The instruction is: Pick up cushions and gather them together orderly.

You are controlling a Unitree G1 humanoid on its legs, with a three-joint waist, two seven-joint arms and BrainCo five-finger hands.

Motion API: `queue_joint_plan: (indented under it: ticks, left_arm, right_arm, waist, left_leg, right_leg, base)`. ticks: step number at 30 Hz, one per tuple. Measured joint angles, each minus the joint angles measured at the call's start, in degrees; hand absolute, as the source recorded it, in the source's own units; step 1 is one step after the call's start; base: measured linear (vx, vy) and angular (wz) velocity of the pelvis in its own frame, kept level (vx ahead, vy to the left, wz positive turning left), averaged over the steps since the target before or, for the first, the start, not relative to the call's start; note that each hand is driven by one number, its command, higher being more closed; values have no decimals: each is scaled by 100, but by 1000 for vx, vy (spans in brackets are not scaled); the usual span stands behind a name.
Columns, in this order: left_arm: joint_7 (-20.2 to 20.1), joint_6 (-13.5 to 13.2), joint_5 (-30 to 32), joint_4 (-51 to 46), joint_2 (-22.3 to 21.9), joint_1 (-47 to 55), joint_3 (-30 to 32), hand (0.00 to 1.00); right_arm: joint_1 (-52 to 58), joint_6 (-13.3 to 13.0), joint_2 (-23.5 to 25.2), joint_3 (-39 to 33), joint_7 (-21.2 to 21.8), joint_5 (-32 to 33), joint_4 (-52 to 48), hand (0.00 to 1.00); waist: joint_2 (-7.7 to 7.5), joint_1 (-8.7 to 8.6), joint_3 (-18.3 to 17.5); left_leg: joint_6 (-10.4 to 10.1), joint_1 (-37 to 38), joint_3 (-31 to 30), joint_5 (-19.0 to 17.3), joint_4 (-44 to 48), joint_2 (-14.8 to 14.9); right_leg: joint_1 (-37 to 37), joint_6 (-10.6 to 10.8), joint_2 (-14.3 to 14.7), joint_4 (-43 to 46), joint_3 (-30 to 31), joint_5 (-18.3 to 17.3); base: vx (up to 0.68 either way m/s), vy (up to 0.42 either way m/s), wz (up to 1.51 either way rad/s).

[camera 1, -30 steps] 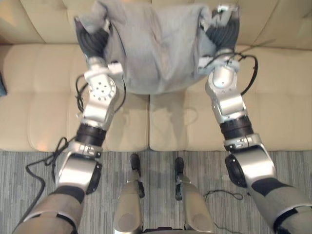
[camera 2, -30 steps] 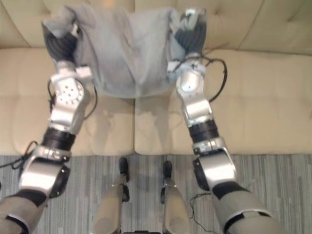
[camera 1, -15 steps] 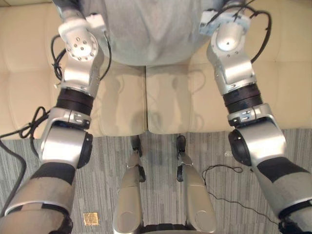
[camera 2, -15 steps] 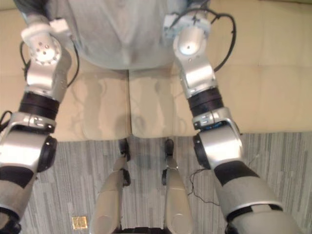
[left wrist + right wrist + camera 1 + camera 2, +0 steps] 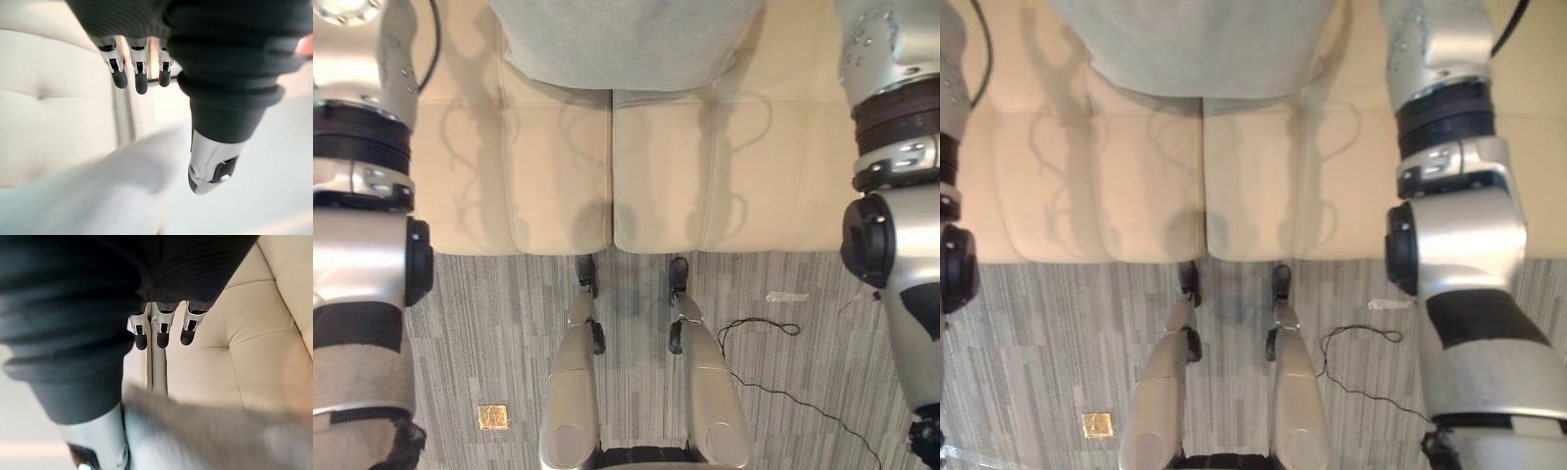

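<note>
**Grey cushion between two released hands over the cream sofa**

The left hand [image 5: 140,78] has its fingers straight and side by side, the thumb set apart from them, curled round nothing. The right hand [image 5: 164,330] is the same: fingers extended, thumb apart. The blurred cloth of the grey cushion [image 5: 626,39] runs just beside each thumb. Whether the cloth touches the palms is too blurred to tell.

From the head, the cushion sits between the two arms. Its lower edge lies across the seam where the two seat pads of the cream sofa [image 5: 558,166] meet. The pads are tufted, and the arms cast soft shadows on them.

In front of the sofa lies a grey striped carpet [image 5: 480,333]. A small brass floor plate [image 5: 492,416] is set into it on the robot's left. A pale scrap [image 5: 787,296] lies on it to the right.
</note>
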Motion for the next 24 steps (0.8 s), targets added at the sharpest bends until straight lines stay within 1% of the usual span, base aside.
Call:
queue_joint_plan:
  ticks: [1,3,4,5,8,11,13,14,15,16,18,19,20,21,22,23,24]
  left_arm:
    - [-10,-1,-57,0,8,3,51,0]
    - [-60,-133,-325,-143,52,110,325,0]
    - [-63,-155,-359,-202,64,163,372,0]
    - [-79,-223,-414,-410,81,410,507,0]
    - [-102,-246,-429,-573,71,1042,755,0]
    - [-205,-246,-517,-583,63,1554,1096,0]
    - [-218,-245,-522,-806,-2,1890,1284,0]
    - [-227,-253,-519,-1170,-143,2294,1474,0]
    - [-236,-267,-515,-1336,-216,2480,1526,0]
    - [-333,-332,-494,-1936,-537,3205,1692,0]
    - [-350,-335,-460,-2291,-779,3652,1737,0]
    - [-426,-342,-340,-2706,-1150,4246,1823,0]
    - [-498,-333,-139,-3020,-1588,4894,1825,0]
    - [-563,-323,-54,-3089,-1794,5171,1824,0]
    - [-686,-284,102,-3224,-2323,5850,1776,0]
    - [-799,-185,255,-3260,-2786,6437,1626,0]
    - [-840,-150,307,-3260,-2942,6638,1532,0]
  right_arm:
    - [0,0,-19,0,11,35,0,0]
    - [14,-8,-157,-10,81,230,-55,0]
    - [30,-8,-166,-34,89,240,-87,0]
    - [138,-51,-193,-108,115,238,-196,0]
    - [588,-72,-304,-125,126,226,-552,0]
    - [1028,-178,-322,-440,151,124,-834,0]
    - [1290,-224,-325,-581,165,121,-927,0]
    - [1686,-238,-321,-590,176,111,-1220,0]
    - [1893,-247,-320,-591,185,90,-1366,0]
    - [2693,-252,-296,-683,268,-139,-1920,0]
    - [3213,-270,-219,-869,330,-240,-2263,0]
    - [3892,-295,-12,-1150,403,-349,-2686,0]
    - [4633,-309,306,-1396,493,-533,-3055,0]
    - [4942,-321,449,-1466,554,-583,-3147,0]
    - [5689,-317,796,-1509,674,-723,-3312,0]
    - [6339,-313,1100,-1511,825,-791,-3357,0]
    - [6567,-304,1214,-1510,873,-791,-3390,0]
  waist:
    - [3,0,2]
    - [23,24,12]
    - [23,23,12]
    - [28,21,15]
    - [29,17,15]
    - [31,15,16]
    - [31,26,16]
    - [33,34,18]
    - [34,38,18]
    - [38,37,15]
    - [41,35,14]
    - [42,35,13]
    - [43,35,4]
    - [44,31,3]
    - [54,23,-4]
    - [89,16,-46]
    - [103,13,-72]
  left_leg:
    - [0,17,0,0,-1,-2]
    - [0,114,-14,0,-3,-3]
    - [0,123,-14,0,-1,-3]
    - [0,173,-16,0,-3,-3]
    - [0,293,-22,-1,-7,-4]
    - [7,329,-16,12,-17,-5]
    - [2,385,2,22,-78,-6]
    - [-19,567,16,77,-277,-18]
    - [-20,644,20,88,-334,-23]
    - [-23,841,24,89,-370,-35]
    - [-25,946,22,88,-385,-40]
    - [-45,1095,20,69,-401,-43]
    - [-67,1267,14,38,-406,-50]
    - [-84,1349,12,15,-407,-52]
    - [-109,1560,9,-67,-406,-53]
    - [-113,1717,-1,-136,-407,-52]
    - [-116,1756,-9,-157,-407,-53]
  right_leg:
    - [19,0,-2,-4,-2,0]
    - [134,0,-4,-32,-21,0]
    - [144,0,-4,-32,-22,0]
    - [196,0,-4,-38,-25,0]
    - [312,-1,-5,-29,-27,-1]
    - [319,-12,-5,-4,-19,10]
    - [331,-15,0,4,3,15]
    - [403,-9,2,1,32,11]
    - [449,-1,2,1,42,3]
    - [622,13,-4,1,57,-51]
    - [732,21,-7,0,55,-80]
    - [878,23,-9,-2,51,-116]
    - [1058,30,-16,-15,45,-160]
    - [1148,33,-18,-28,44,-178]
    - [1384,31,-17,-87,41,-231]
    - [1565,30,-14,-115,30,-279]
    - [1618,33,-13,-133,30,-292]
  base:
    - [0,0,0]
    - [0,0,0]
    - [-2,-26,3]
    - [0,0,0]
    - [-10,-11,0]
    - [-28,-22,-2]
    - [-39,-34,-5]
    - [-16,-26,-6]
    - [7,-40,-4]
    - [21,-34,1]
    - [42,-34,3]
    - [74,-40,4]
    - [80,-38,4]
    - [113,-41,2]
    - [113,-35,4]
    - [110,-30,4]
    - [62,-14,4]
